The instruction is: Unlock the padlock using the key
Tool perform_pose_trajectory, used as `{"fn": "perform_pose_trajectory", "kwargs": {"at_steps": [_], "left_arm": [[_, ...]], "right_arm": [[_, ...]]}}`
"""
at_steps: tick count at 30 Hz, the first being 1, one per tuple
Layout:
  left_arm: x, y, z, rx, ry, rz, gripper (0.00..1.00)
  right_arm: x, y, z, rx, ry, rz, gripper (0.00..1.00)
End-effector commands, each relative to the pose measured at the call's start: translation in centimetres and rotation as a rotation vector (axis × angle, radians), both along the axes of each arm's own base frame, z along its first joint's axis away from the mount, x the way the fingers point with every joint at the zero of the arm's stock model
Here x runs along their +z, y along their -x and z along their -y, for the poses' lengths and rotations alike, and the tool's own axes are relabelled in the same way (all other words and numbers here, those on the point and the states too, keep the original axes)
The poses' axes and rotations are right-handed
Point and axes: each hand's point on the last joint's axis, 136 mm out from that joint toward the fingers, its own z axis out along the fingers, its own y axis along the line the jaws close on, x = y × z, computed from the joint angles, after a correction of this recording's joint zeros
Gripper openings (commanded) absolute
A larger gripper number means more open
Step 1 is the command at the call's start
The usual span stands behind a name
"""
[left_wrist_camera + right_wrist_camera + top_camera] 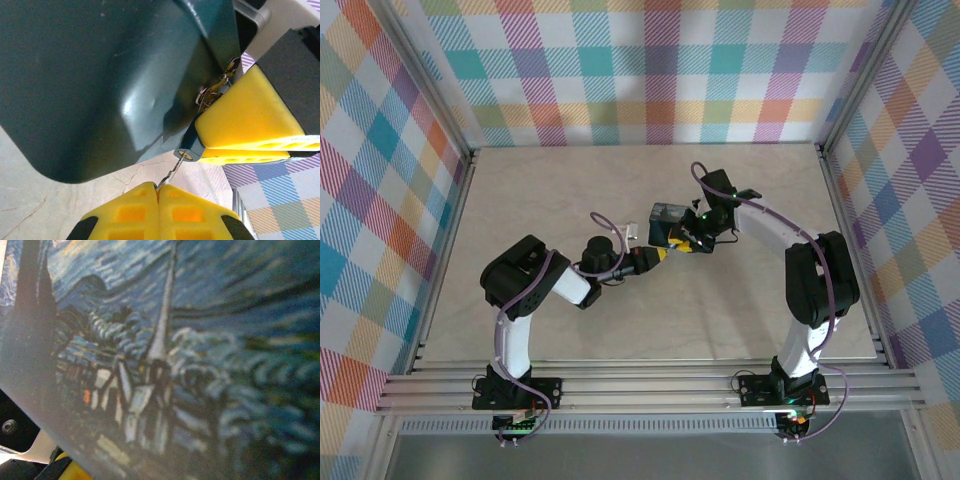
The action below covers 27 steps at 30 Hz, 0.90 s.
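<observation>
The padlock [666,216] is a small dark-blue body held above the middle of the table. The big box's painted starry-night face [200,340] lies close to the right wrist camera, and its plain dark side [100,80] is in the left wrist view. My right gripper [692,240] is shut on the padlock, with its yellow fingers [245,120] clamped around its body, beside the box. My left gripper [159,189] is shut on the key [171,175], a thin metal blade. The key's tip sits at the small round keyhole [187,154] between the right fingers.
A small brass clasp is fixed to the box's side by the right fingers. Below lies the beige marbled table [570,190], bordered by aluminium rails [640,385] and plaid walls [650,70].
</observation>
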Motion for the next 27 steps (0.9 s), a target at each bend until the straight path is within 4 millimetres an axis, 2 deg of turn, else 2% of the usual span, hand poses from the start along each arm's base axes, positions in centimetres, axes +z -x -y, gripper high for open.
{"fn": "perform_pose_trajectory", "kwargs": {"at_steps": [1, 8, 10, 14, 18, 20, 23, 27], "left_arm": [[5.2, -2.0, 1.6, 0.010, 0.110, 0.168, 0.00], [6.0, -2.3, 1.9, 0.009, 0.125, 0.172, 0.00], [5.0, -2.3, 1.6, 0.014, 0.098, 0.148, 0.00], [1.0, -1.7, -0.2, 0.052, 0.022, 0.067, 0.00], [-2.6, -0.3, -2.4, 0.086, -0.061, -0.008, 0.00], [-3.7, 0.7, -3.4, 0.097, -0.096, -0.025, 0.00], [-4.4, 1.6, -5.0, 0.124, -0.128, -0.048, 0.00], [-3.7, 2.4, -6.4, 0.141, -0.177, -0.046, 0.00]], "right_arm": [[1.7, 5.1, -3.2, 0.141, -0.157, -0.144, 0.00], [0.7, 4.9, -2.7, 0.130, -0.102, -0.133, 0.00], [0.2, 4.5, -2.3, 0.117, -0.065, -0.119, 0.00], [-0.5, 2.7, -1.8, 0.076, 0.000, -0.061, 0.00], [-1.2, 0.6, -1.6, 0.026, 0.036, -0.001, 0.00], [-1.9, -0.2, -1.5, 0.005, 0.052, 0.020, 0.00], [-3.4, -0.8, -1.1, -0.027, 0.078, 0.034, 0.00], [-5.5, -0.6, -0.5, -0.053, 0.101, 0.044, 0.00]]}}
